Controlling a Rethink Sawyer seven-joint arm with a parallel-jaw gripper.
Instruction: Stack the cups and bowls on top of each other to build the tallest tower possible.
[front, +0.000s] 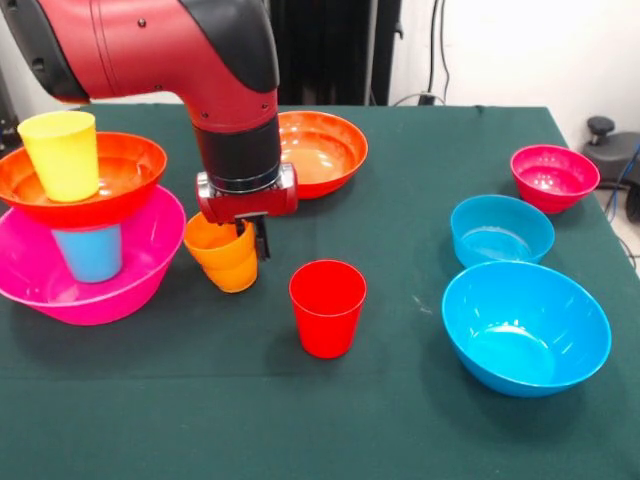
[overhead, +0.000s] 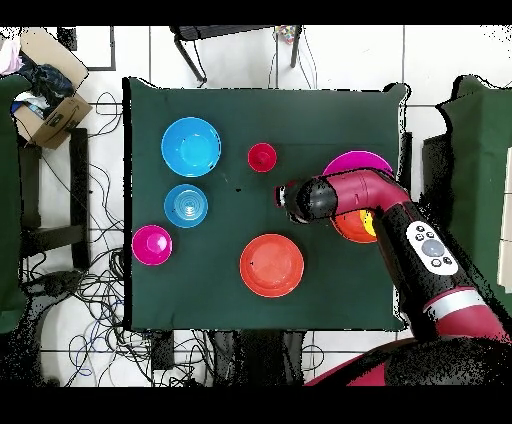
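The fingers (front: 250, 238) are clamped over the rim of the orange cup (front: 227, 258), tilting it just off the table (front: 400, 160) — likely bound for the tower (front: 85, 225) at the table's edge, topped by a yellow cup (front: 62, 153).

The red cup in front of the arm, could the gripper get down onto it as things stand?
Probably not yet: the gripper is already holding the orange cup. Otherwise the red cup stands upright and alone on the green table, with nothing over it.
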